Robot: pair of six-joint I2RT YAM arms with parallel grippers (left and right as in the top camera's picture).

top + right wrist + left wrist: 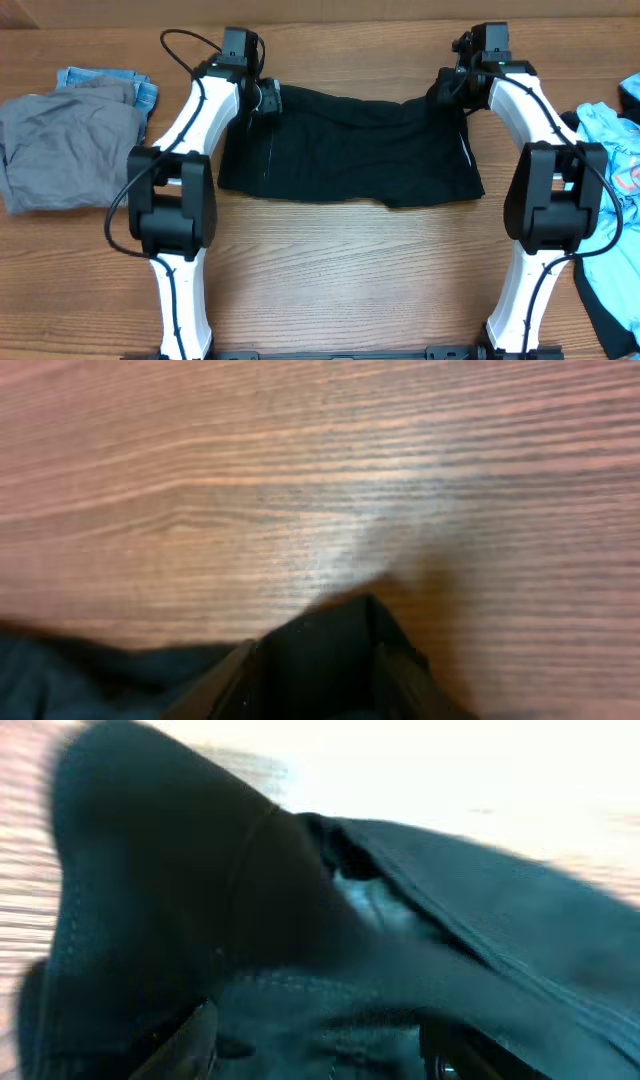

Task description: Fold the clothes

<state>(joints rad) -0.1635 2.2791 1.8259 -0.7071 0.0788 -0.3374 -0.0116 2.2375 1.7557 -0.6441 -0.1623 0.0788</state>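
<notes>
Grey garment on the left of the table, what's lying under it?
A blue fabric piece pokes out from beneath the grey garment at its far edge, on the wooden table. How far it runs underneath is covered.

The bench [350,270] is made of brown wood. Long thin lines, some dark and some light, run across it from side to side. Its top is flat and smooth. Light falls on it, and up close a pale shiny patch [335,555] shows on the wood.
</notes>
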